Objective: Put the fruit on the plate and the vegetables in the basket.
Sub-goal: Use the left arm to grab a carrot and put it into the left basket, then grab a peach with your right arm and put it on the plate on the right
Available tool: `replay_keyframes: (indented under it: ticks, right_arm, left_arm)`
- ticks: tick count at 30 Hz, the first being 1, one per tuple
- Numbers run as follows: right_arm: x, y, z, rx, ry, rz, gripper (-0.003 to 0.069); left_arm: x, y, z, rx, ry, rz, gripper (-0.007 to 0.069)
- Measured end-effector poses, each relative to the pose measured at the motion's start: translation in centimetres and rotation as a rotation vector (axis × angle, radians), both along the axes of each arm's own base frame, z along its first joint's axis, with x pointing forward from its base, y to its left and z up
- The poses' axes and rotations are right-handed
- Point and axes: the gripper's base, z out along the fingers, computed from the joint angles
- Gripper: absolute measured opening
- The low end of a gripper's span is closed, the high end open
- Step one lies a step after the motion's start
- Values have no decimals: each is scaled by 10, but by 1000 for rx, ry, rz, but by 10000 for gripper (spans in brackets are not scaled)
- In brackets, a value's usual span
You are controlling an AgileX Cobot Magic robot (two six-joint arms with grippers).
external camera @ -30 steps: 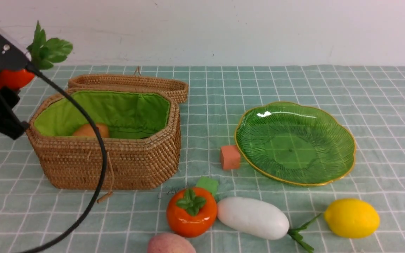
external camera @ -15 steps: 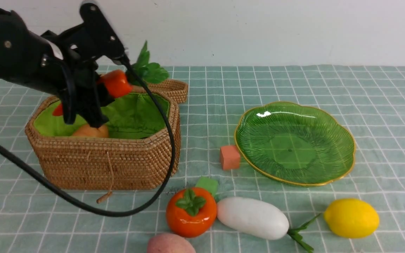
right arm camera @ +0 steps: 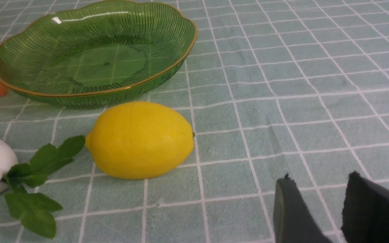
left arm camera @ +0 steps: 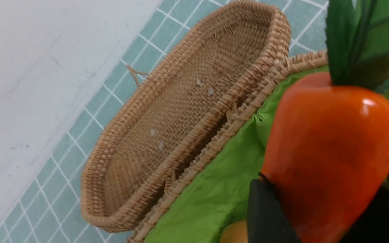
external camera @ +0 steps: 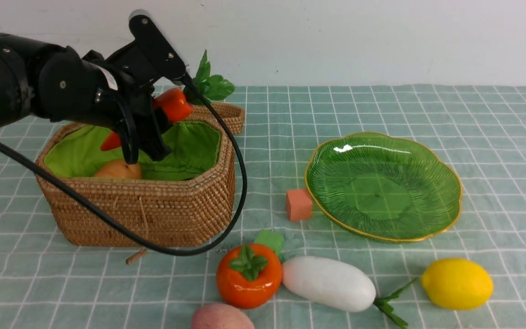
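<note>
The bench (external camera: 413, 299), spread with a pale green checked cloth, is carrying everything. The wicker basket (external camera: 153, 210) is standing at the left with its lid (external camera: 226, 114) lying open behind it and its lime lining showing. A tan rounded thing (external camera: 117, 171) is lying inside (too hidden to name).

The green glass plate (external camera: 384, 187) is sitting empty at the right, well apart from the basket. The white radish (external camera: 328, 283) is lying on the cloth at the near edge, its stalk pointing toward the lemon (external camera: 457, 283).

The left end effector (external camera: 144, 137) is pinching the carrot (external camera: 174, 104) around its middle and holding it tilted above the open basket, leaves up toward the lid.

The persimmon (external camera: 248, 276) is sitting just beside the radish's blunt end, and the peach (external camera: 222, 317) is lying near it, cut off by the picture's edge.

The right end effector (right arm camera: 322, 209) is hovering low over bare cloth near the lemon, its fingers standing a little apart with nothing between them.

The orange cube (external camera: 298, 204) is touching the plate's rim, and the green cube (external camera: 270, 240) is sitting behind the persimmon.
</note>
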Motion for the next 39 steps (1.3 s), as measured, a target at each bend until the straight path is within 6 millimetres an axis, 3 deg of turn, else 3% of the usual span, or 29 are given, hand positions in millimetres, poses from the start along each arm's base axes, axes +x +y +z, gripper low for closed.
replay_keyframes:
  ticks: [9,14,19,24,31,32,34,36,37,39]
  right_arm:
    - [0,0,0,0,0,0,242]
    - [0,0,0,0,0,0,242]
    - [0,0,0,0,0,0,242]
    - [0,0,0,0,0,0,242]
    - [0,0,0,0,0,0,242]
    - [0,0,0,0,0,0,242]
    - [0,0,0,0,0,0,242]
    - [0,0,0,0,0,0,242]
    - [0,0,0,0,0,0,242]
    - [0,0,0,0,0,0,242]
  left_arm:
    - [-2,1,-5,6,55,8,337]
    - [-2,1,-5,1,59,12,435]
    - [-3,1,-6,-24,80,36,618]
    - [-7,2,-5,-23,109,43,647]
    - [-58,15,51,-62,123,56,505]
    - [-86,24,70,-45,148,60,433]
    - [-117,35,89,-16,169,72,348]
    - [-134,41,95,3,203,92,285]
    - [-159,51,105,12,230,132,198]
    - [-189,62,117,-8,232,186,100]
